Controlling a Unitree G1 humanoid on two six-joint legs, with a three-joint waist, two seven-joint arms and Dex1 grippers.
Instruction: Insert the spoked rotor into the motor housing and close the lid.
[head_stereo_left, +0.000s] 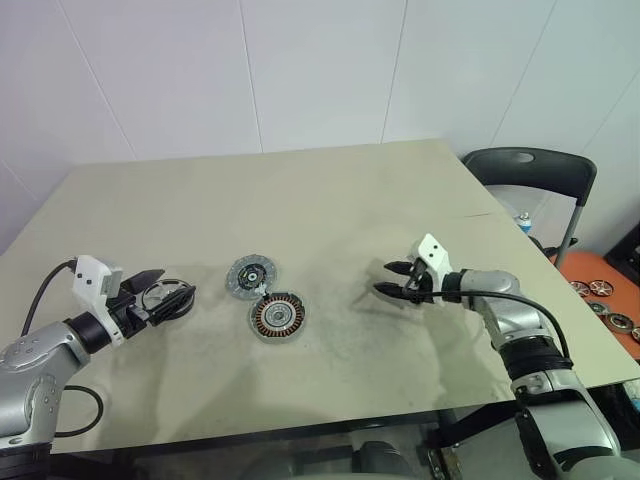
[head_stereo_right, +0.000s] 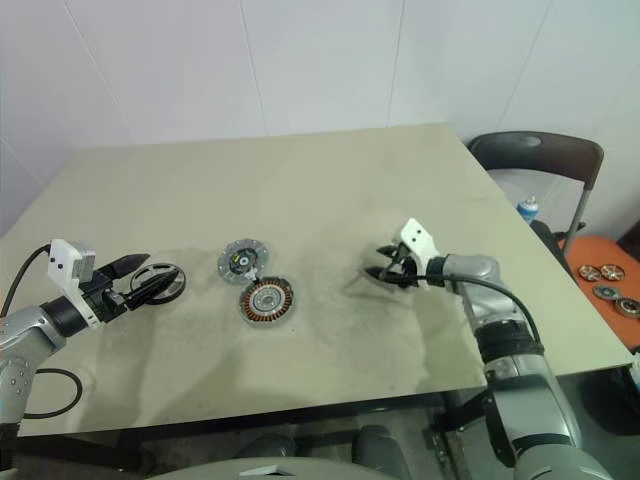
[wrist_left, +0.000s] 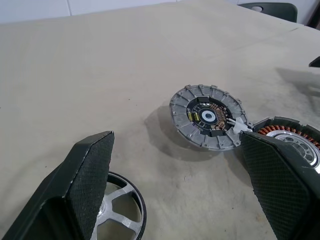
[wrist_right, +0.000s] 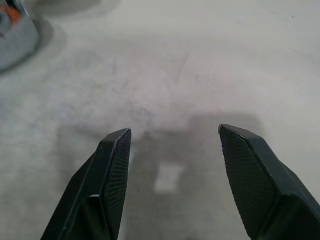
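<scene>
The spoked rotor (head_stereo_left: 163, 298), a thin dark ring with silver spokes, lies flat on the table at the left. My left gripper (head_stereo_left: 176, 284) is open just over it. In the left wrist view one finger (wrist_left: 82, 190) covers part of the rotor (wrist_left: 124, 210). The motor housing (head_stereo_left: 276, 316) sits right of it, mid-table, copper windings facing up. Its lid (head_stereo_left: 251, 274) lies open beside it, joined at the edge, inner face up. Further right, my right gripper (head_stereo_left: 392, 279) hovers open over bare table, its fingers (wrist_right: 112, 170) holding nothing.
The beige table (head_stereo_left: 330, 200) has its front edge close to me. A dark chair (head_stereo_left: 530, 168) stands at the back right. Beyond the table's right edge is an orange surface with several small wheel-like discs (head_stereo_left: 603, 300).
</scene>
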